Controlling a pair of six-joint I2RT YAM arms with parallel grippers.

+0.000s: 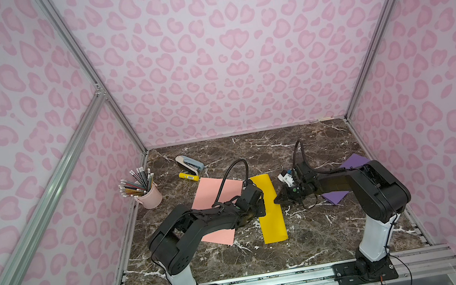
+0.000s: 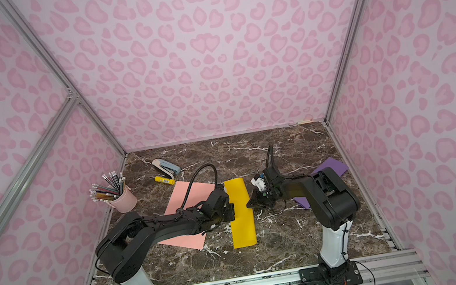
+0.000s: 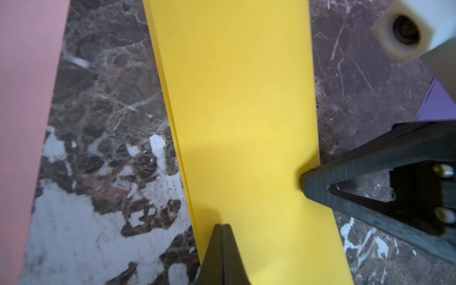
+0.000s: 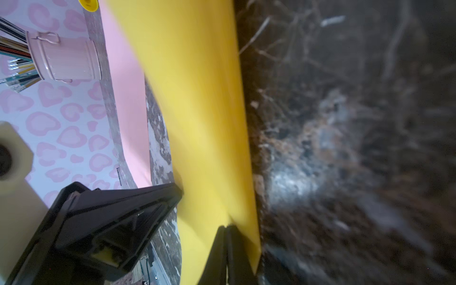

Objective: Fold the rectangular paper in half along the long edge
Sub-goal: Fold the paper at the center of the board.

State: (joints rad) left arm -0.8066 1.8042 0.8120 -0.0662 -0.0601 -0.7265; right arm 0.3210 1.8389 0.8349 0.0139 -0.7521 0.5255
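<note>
Folded yellow paper (image 1: 274, 222) is touched by left gripper (image 3: 222, 228) and right gripper (image 4: 226, 228), both squeezed closed; glue stick (image 1: 188, 176) print's unreadable.

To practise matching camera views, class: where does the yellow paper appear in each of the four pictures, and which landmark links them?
A top view: yellow paper lies low in the picture, near its middle.
A top view: again low and near the middle.
Left wrist: a broad strip through the picture's middle.
Right wrist: a slanted strip through the middle.
Shared landmark: pink paper, beside it in all four.
</note>
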